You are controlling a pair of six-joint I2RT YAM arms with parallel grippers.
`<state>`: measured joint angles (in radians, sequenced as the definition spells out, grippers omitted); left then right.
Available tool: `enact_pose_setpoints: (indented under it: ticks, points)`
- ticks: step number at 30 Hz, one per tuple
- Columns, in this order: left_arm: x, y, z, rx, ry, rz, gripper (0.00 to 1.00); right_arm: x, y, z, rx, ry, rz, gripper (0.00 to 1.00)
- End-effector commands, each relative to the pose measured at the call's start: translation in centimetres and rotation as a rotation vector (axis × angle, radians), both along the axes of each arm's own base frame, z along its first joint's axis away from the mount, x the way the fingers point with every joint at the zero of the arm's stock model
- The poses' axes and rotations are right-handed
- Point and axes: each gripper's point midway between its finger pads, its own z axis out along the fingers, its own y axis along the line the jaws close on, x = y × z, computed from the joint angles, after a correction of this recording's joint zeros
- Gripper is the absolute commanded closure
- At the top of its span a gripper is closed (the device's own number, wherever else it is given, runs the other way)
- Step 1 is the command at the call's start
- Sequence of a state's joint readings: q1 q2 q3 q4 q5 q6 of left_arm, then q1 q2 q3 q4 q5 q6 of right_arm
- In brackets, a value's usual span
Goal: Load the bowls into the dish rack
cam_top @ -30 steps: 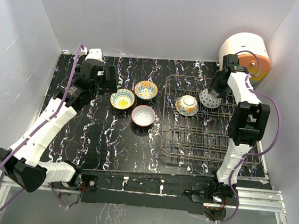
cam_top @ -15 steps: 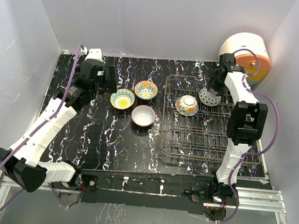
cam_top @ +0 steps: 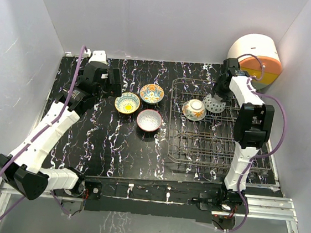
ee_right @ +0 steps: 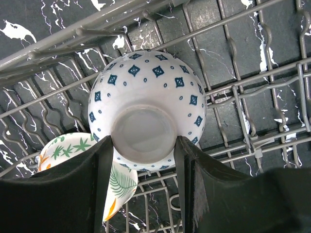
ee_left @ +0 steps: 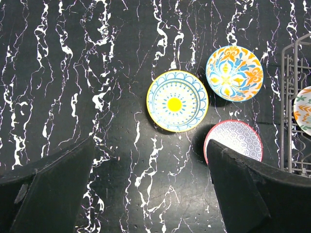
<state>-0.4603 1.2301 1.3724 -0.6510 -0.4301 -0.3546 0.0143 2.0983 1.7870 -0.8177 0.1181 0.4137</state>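
My right gripper is shut on the white foot ring of a bowl with blue diamonds, held bottom-up over the far part of the dish rack. Beside it on the left, a bowl with green leaves leans in the rack. On the table stand a yellow bowl, an orange floral bowl and a pink-rimmed grey bowl. My left gripper hangs open left of them, holding nothing.
A round white-and-orange appliance stands at the back right corner behind the rack. White walls close in the table on three sides. The rack's edge shows at the right of the left wrist view.
My right gripper has shifted a little to the left with the blue-diamond bowl, closer to the leaf bowl in the rack. The left arm has not moved.
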Motion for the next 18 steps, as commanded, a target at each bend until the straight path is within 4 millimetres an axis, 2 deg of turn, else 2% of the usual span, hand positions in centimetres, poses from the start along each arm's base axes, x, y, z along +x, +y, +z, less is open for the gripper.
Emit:
enact_pose_setpoints:
  ticks: [1, 4, 7, 12, 15, 17, 18]
  points:
    - [0.0, 0.4, 1.9, 0.001, -0.052, 0.006, 0.03, 1.3, 0.4, 1.6, 0.007, -0.072, -0.015, 0.49]
    - [0.1, 0.3, 1.9, -0.002, -0.054, 0.003, 0.03, 1.4, 0.3, 2.8, 0.001, -0.099, -0.017, 0.35]
    - [0.2, 0.1, 2.1, -0.007, -0.057, 0.001, 0.03, 1.5, 0.3, 4.4, 0.002, -0.130, -0.017, 0.29]
    - [0.4, 0.0, 2.8, -0.014, -0.068, 0.001, 0.03, 1.5, 1.5, 8.7, 0.000, -0.217, 0.014, 0.27]
    - [0.4, 0.0, 3.3, -0.019, -0.074, 0.003, 0.03, 1.5, 4.4, 11.3, -0.022, -0.265, 0.085, 0.27]
    - [0.4, 0.1, 3.7, -0.023, -0.078, 0.014, 0.03, 1.2, 7.7, 12.4, -0.012, -0.283, 0.155, 0.26]
    - [0.4, 0.3, 4.0, -0.025, -0.084, 0.021, 0.03, 0.8, 10.2, 12.9, 0.006, -0.294, 0.208, 0.27]
